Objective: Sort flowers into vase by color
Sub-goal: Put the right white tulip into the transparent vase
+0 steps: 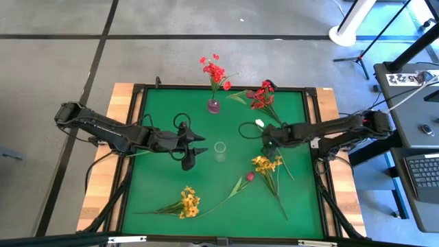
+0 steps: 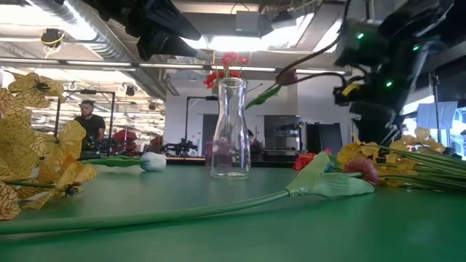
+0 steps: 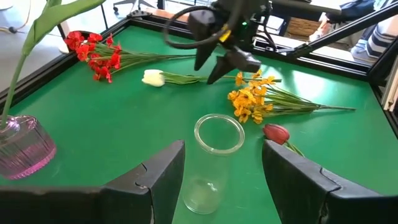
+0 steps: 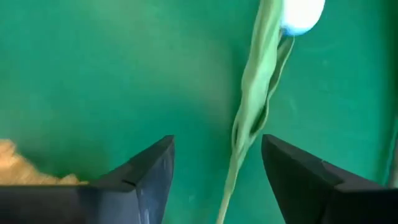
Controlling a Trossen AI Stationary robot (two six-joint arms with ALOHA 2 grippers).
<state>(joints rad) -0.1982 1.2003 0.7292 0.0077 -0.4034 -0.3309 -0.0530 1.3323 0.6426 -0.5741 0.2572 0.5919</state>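
Observation:
A clear glass vase [image 1: 220, 149] [image 3: 216, 152] stands upright at mid-table. My left gripper [image 1: 202, 145] [image 3: 222, 149] is open, just left of the vase, with a finger on either side and no contact. My right gripper [image 1: 267, 142] [image 4: 217, 142] is open above the white tulip [image 1: 259, 123], whose stalk [image 4: 247, 127] runs between its fingers, apart from them. A purple vase [image 1: 214, 106] holds a red spray [image 1: 215, 71]. On the table lie another red spray [image 1: 262, 96], two yellow sprays [image 1: 266, 165] [image 1: 187, 202] and a magenta tulip [image 1: 250, 176].
A raised black frame [image 1: 310, 89] edges the green mat. Flowers crowd the right half and the near middle. Bare mat [image 1: 161, 110] lies at the far left. In the low view a person [image 2: 89, 120] is in the room behind the table.

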